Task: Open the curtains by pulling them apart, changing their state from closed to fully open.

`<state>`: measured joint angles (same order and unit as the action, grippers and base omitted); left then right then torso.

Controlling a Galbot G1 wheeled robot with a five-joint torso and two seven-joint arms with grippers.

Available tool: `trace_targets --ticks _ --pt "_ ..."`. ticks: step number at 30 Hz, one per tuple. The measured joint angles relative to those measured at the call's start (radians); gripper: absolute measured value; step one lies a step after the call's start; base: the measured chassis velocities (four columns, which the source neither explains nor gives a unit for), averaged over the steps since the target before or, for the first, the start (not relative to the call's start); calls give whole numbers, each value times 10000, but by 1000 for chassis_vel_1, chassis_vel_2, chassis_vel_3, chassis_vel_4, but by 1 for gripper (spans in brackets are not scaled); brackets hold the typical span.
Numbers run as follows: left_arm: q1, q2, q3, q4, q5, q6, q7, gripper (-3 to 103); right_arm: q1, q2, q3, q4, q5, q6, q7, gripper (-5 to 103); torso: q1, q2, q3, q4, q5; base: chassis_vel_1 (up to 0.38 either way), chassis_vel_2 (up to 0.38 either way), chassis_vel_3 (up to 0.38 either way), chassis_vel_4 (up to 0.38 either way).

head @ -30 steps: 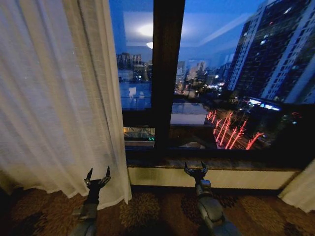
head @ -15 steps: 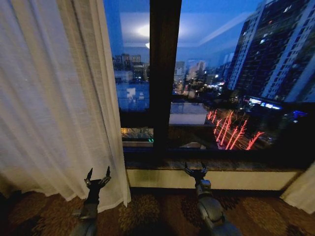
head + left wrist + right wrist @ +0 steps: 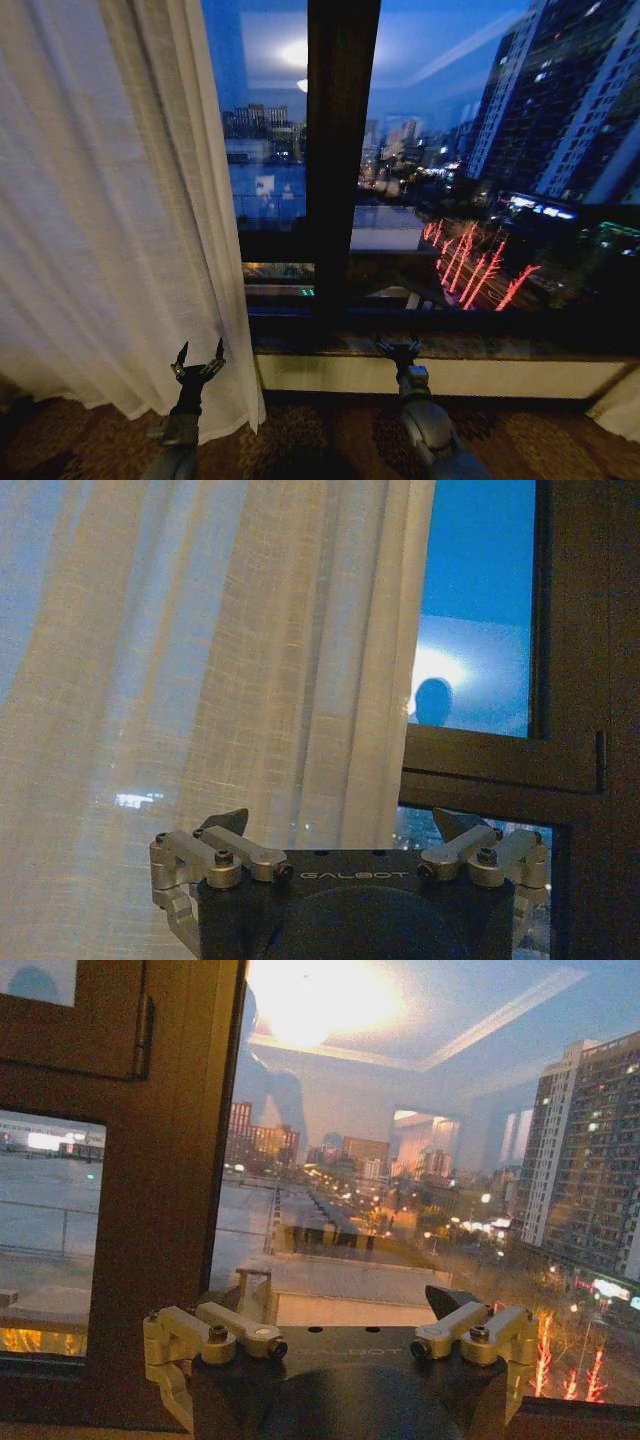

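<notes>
Curtains [image 3: 110, 220] hang at left and right, both grippers spread and empty.

curtain [image 3: 110, 220] hanging left, window frame [image 3: 340, 150] ahead

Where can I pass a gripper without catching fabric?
Free: the bare stretch of window between the left curtain's edge and the right curtain, above the sill; the right gripper, open, is there. Crowded: the left gripper, open, sits right at the left curtain's hem.
</notes>
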<state>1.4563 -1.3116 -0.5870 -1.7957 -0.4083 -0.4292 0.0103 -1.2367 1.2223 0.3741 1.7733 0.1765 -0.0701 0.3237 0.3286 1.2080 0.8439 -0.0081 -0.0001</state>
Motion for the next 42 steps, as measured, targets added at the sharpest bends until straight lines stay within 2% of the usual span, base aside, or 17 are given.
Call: trace_targets --ticks 42 --pt "-2 0 0 0 0 0 0 100 0 0 -1 0 0 0 0 100 9 -5 4 0 1 0 0 0 0"
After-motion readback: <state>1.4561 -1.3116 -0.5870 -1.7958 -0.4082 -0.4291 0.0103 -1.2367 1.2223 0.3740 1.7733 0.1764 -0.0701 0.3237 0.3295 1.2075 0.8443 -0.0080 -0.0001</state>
